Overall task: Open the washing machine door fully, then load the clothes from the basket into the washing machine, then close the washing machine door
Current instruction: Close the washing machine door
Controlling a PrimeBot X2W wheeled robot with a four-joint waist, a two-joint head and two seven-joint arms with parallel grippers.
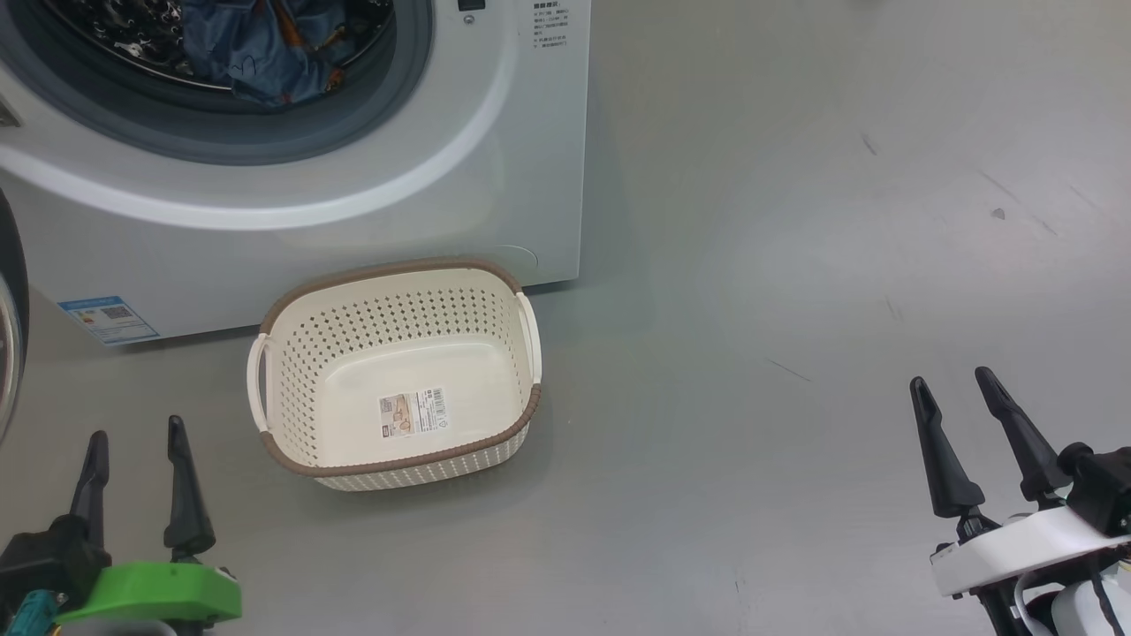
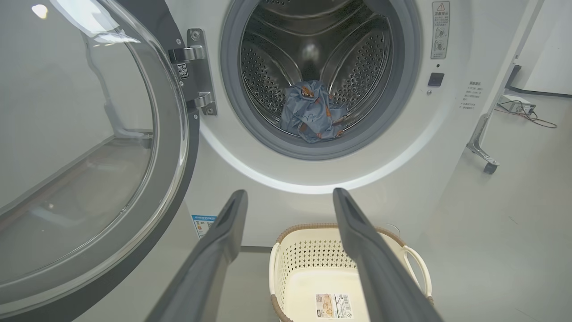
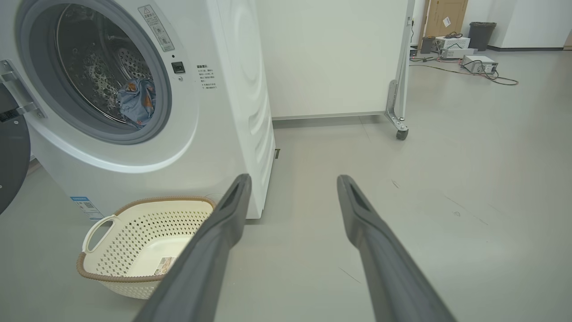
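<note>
Left wrist view: the left gripper (image 2: 289,192), two long dark fingers spread wide and empty, points at the small cream perforated plastic basket (image 2: 313,259) with brown rim, low ahead and bare inside. Close to its left stands the big round black-rimmed glass washing machine door (image 2: 89,147), swung open, hinge line upright (the left arm is nearer, I judge, for the closing push). Farther ahead, inside the big white front-loading washing machine (image 2: 415,147), lie the light-blue printed clothes (image 2: 313,112). The right gripper (image 1: 952,378), equally wide, sits well off right. One door, one basket, one clothes bundle.
</note>
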